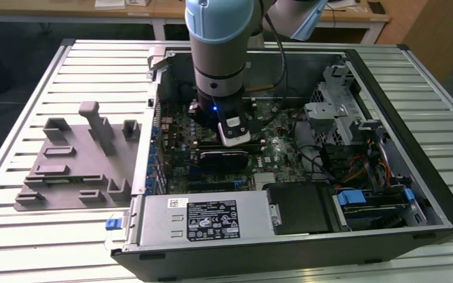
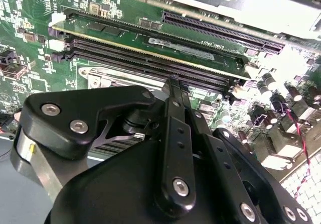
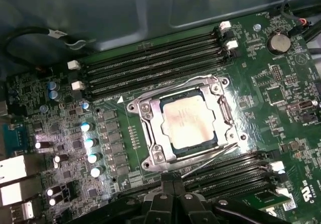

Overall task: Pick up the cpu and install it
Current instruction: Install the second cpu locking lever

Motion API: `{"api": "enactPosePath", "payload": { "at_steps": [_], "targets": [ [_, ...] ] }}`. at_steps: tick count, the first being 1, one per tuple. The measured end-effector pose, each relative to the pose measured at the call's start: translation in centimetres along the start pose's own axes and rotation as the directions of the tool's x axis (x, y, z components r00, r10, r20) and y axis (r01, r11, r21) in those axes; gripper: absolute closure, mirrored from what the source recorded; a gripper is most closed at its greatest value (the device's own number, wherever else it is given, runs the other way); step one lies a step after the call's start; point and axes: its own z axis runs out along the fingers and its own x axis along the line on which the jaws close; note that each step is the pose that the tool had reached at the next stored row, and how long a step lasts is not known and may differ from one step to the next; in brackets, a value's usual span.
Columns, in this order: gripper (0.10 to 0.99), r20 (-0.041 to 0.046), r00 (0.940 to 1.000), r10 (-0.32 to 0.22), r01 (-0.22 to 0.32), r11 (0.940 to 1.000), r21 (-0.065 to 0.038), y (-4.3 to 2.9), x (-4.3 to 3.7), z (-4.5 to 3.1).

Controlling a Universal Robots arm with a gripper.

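Scene: An open computer case (image 1: 415, 194) is laid on its side on a slatted metal surface (image 1: 22, 247), so that the motherboard (image 1: 278, 127) faces upward and can be reached from above.

Arm: The robot arm (image 1: 220, 53) is lowered into the case at the centre of the exterior view, its wrist held just above the board.

CPU: The cpu (image 3: 189, 119) is seen at the centre of the first wrist view, seated flat inside the socket frame (image 3: 145, 114), its silver-grey top level with the metal surround. It is judged to be already in place, since nothing is gripping it.

Gripper: The gripper (image 3: 173, 184) is shown at the lower centre of the first wrist view, near the socket's lower edge and apart from the chip. Its fingers (image 2: 175, 91) are pressed together with no gap and nothing between them, as seen in the middle of the second wrist view.

Memory slots: Long black slots (image 3: 150, 63) are ranged above and below the socket, leaving the chip the only bright square on the board.

Fixture: A grey plastic fixture block (image 1: 77, 159) is set on the surface at the left of the exterior view, right beside the case.

Power supply: A grey box with a label (image 1: 203, 219) is mounted at the lower edge of the case.
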Motion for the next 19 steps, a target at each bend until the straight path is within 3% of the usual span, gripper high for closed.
{"api": "enactPosePath", "payload": {
  "at_steps": [14,19],
  "targets": [
    [0.976,-0.0114,0.9999,-0.011,0.011,0.9994,-0.033,-0.41,0.73,0.99],
    [0.976,-0.0173,0.9997,-0.015,0.014,0.9986,-0.051,-0.43,0.77,1.19]
  ]
}}
